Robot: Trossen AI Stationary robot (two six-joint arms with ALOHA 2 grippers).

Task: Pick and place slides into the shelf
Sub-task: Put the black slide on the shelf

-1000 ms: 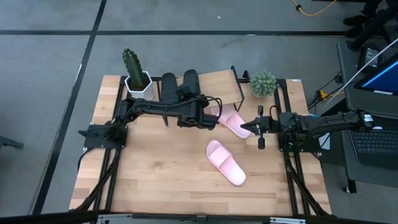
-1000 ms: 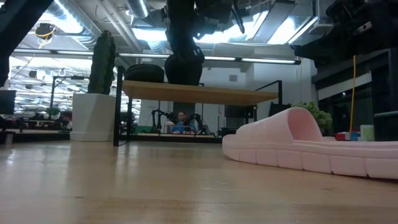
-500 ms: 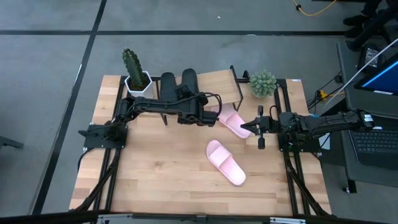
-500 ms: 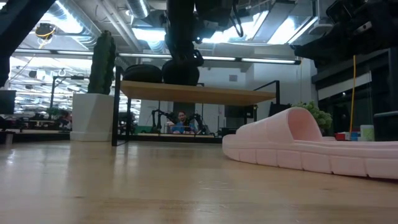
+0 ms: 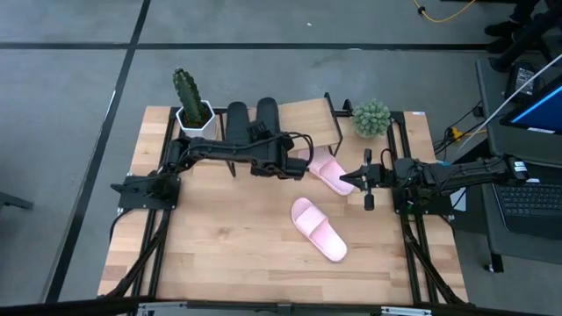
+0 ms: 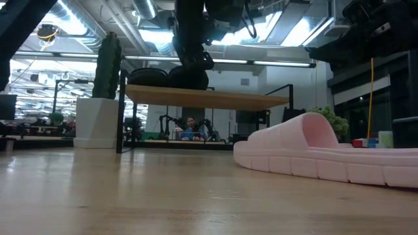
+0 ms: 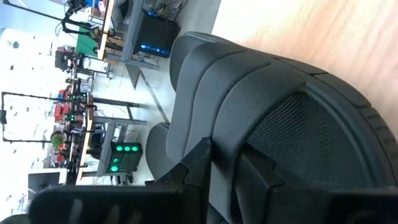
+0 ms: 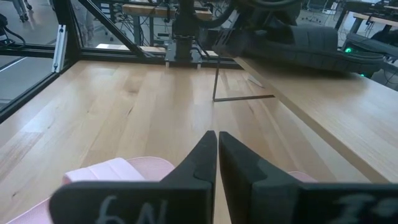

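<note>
Two black slides lie side by side on the left end of the shelf, soles on its light plank. The left one is free. My left gripper is opening on the right one, reaching from the table's near side. One pink slide lies on the table, partly under the shelf's front edge. The other pink slide lies mid-table and fills the right of the low view. My right gripper is shut and sits just right of the first pink slide. My left gripper is letting the black slide go from between its two fingers. It comes slanting down from the table's near side, along the slide's length. The slide rests on the shelf top, beside the other black slide.
A cactus in a white pot stands at the shelf's left end, and a round green plant at its right end. The right half of the shelf plank is bare. Black frame rails run along the table's left and right sides.
My left gripper has moved down and a little toward the far edge. The black slide it is letting go was above the plank a second ago and now rests on the shelf top beside the other black slide. The right arm has kept still.
</note>
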